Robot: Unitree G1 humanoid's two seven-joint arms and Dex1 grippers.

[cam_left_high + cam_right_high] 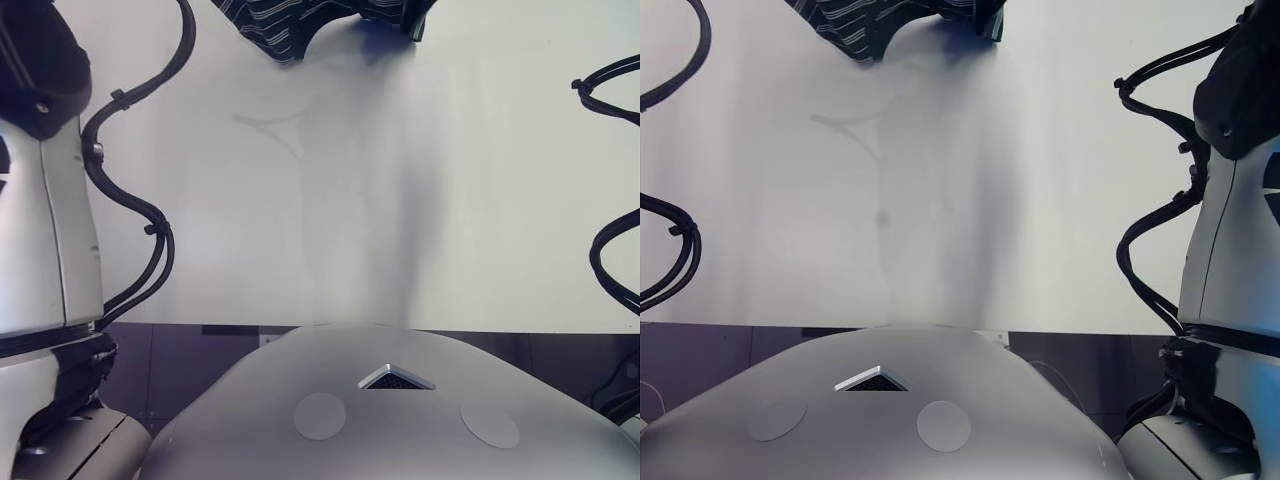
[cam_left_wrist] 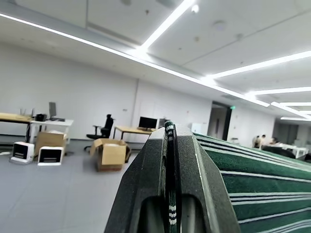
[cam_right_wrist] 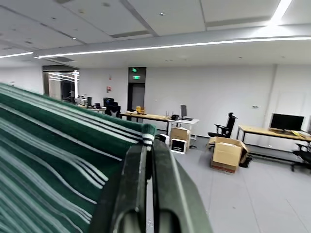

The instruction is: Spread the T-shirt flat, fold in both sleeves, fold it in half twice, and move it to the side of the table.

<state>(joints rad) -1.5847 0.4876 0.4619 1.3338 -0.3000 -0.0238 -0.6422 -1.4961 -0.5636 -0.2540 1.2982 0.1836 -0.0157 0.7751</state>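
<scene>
The T-shirt is dark green with thin white stripes. Its lower part (image 1: 290, 25) hangs over the far middle of the white table (image 1: 350, 200), with the bottom hem just above or touching the surface. In the left wrist view my left gripper (image 2: 170, 130) is shut on an edge of the T-shirt (image 2: 257, 174), and the fabric stretches away from it. In the right wrist view my right gripper (image 3: 148, 141) is shut on another striped edge of the T-shirt (image 3: 53, 160). Both grippers are held high, facing out into the room.
The table's near edge (image 1: 300, 328) runs across in front of me. Faint shadows fall on the table cover below the shirt. Desks, chairs and cardboard boxes (image 2: 111, 154) stand far off in the room.
</scene>
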